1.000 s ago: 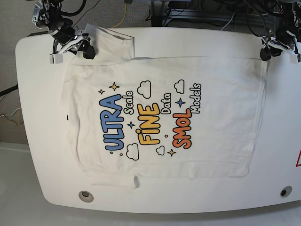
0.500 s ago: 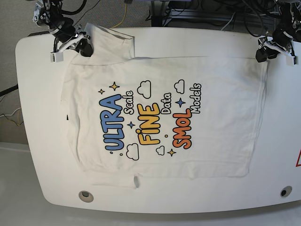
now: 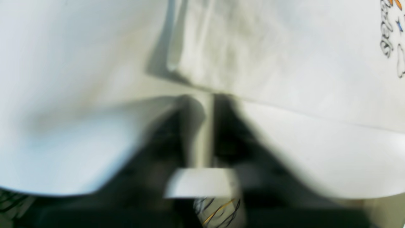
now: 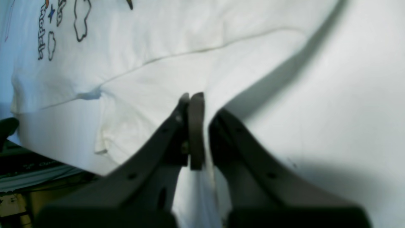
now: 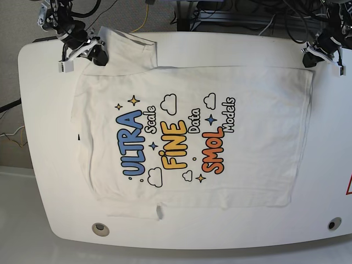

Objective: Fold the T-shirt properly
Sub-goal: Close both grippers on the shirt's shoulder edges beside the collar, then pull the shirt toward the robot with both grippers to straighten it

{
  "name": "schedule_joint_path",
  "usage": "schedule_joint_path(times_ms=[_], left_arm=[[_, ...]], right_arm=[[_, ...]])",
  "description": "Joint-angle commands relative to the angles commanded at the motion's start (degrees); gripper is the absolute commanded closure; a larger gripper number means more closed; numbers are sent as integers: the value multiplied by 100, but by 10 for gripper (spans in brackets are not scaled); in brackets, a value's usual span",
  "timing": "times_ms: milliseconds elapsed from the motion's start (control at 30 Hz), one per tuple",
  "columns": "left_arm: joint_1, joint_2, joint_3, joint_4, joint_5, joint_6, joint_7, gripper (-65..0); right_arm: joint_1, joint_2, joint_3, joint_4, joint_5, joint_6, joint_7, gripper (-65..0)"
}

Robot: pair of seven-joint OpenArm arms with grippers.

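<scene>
The white T-shirt (image 5: 247, 165) lies spread print-up on the white table (image 5: 38, 137), its "ULTRA FINE SMOL" print running sideways. At the far left corner my right gripper (image 5: 98, 55) is shut on the sleeve, which stands raised off the table. In the right wrist view the fingers (image 4: 193, 126) pinch a fold of the T-shirt (image 4: 158, 79). At the far right corner my left gripper (image 5: 309, 59) sits on the hem. The left wrist view is blurred: its dark fingers (image 3: 180, 126) are close together, with a pale strip between them at the edge of the T-shirt (image 3: 284, 63).
The table has a round hole near its front left (image 5: 100, 229) and another near its front right (image 5: 334, 224). Cables and a dark frame (image 5: 220, 14) run behind the far edge. A red mark (image 5: 348, 187) shows at the right border.
My left gripper has shifted slightly up and to the right at the hem corner. My right gripper has moved a little up with the sleeve. The shirt's body lies as before.
</scene>
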Motion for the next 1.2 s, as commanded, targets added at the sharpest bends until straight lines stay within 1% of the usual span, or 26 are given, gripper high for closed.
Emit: schedule_joint_path(times_ms=[133, 200, 233, 267, 400, 467, 533, 600, 667, 800, 1000, 1067, 1200], left_arm=[[5, 14, -125, 9, -55, -35, -9, 0], [2, 21, -229, 21, -130, -69, 72, 0], [-22, 45, -275, 25, -198, -131, 170, 0], [-45, 68, -321, 30, -267, -192, 268, -18], [-60, 79, -361, 29, -329, -252, 302, -197], [-70, 87, -353, 19, -332, -256, 270, -273], [-74, 102, -336, 7, -328, -249, 245, -333], [-96, 125, -317, -20, -332, -247, 240, -349], [-227, 153, -178, -78, -254, -246, 294, -314], [-304, 175, -139, -106, -260, -236, 324, -309], [-436, 166, -83, -133, -260, -218, 387, -324], [-401, 133, -182, -131, -275, -215, 410, -320], [-358, 120, -175, -88, -238, -207, 351, -329]], right_arm=[[3, -5, 7, 3, -11, 8, 18, 0], [-5, -13, 5, 7, -21, 12, 21, 0], [9, -7, -21, 1, -26, 10, 37, 0], [22, -1, -47, -5, -31, 9, 53, 0], [22, 2, -46, -8, -34, 7, 35, 0], [25, 3, -55, -16, -34, 8, 37, 0], [34, -1, -59, -25, -43, 13, 35, 0], [31, 0, -61, -31, -42, 17, 39, 0], [33, 13, -28, -14, -11, 39, 46, 0], [33, 18, -30, -20, -9, 40, 49, 0], [42, 26, -27, -21, -8, 34, 53, 0], [37, 9, 10, -10, 31, 24, 23, 0], [35, 10, 17, -9, 37, 32, 16, 0]])
